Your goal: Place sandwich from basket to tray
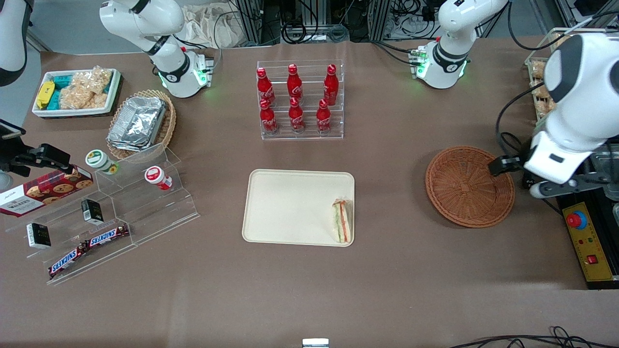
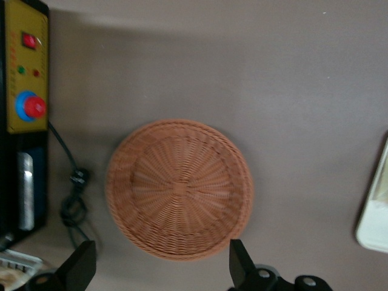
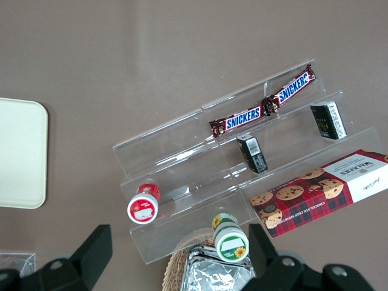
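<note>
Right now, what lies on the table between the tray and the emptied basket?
Nothing: the front view shows bare brown table between the tray, holding the sandwich, and the basket. The open gripper hangs above the basket's edge.

**Desk surface: what's sitting on it**

Brown desk (image 1: 387,270). Tray (image 1: 290,208) mid-desk, basket (image 1: 464,188) toward my working end, my open jaws moving above it. Bottle rack (image 1: 301,101) farther from the front camera than the tray. Toward the parked end: stepped acrylic stand (image 1: 116,217), foil-container basket (image 1: 140,123), white snack bin (image 1: 77,92).
</note>
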Tool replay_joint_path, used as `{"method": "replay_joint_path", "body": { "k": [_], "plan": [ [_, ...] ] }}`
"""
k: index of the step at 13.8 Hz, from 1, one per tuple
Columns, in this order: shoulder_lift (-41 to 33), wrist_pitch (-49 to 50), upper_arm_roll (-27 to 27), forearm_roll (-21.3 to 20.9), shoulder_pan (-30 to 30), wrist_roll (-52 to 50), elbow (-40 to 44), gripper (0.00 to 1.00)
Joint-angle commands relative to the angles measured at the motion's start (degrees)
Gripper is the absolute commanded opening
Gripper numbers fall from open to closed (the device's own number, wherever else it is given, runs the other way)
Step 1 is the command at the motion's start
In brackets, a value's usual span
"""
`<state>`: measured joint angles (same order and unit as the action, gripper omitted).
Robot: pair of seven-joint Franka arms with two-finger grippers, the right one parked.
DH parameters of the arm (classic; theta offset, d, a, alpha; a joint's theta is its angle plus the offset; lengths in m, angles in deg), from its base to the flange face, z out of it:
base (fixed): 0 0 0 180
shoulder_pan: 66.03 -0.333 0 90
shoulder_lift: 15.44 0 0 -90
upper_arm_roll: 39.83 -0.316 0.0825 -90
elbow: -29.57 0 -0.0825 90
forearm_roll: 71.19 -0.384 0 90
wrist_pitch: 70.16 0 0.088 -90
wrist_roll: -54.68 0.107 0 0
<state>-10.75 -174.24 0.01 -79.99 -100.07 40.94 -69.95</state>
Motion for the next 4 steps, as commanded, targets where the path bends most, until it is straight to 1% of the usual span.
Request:
{"method": "replay_joint_path", "body": {
  "k": [1,4],
  "plan": [
    [2.2,2.8,0.1,0.6,-1.2,5.6,5.4,0.99],
    [8.3,3.7,0.1,0.1,-1.2,5.2,12.5,0.99]
  ]
}}
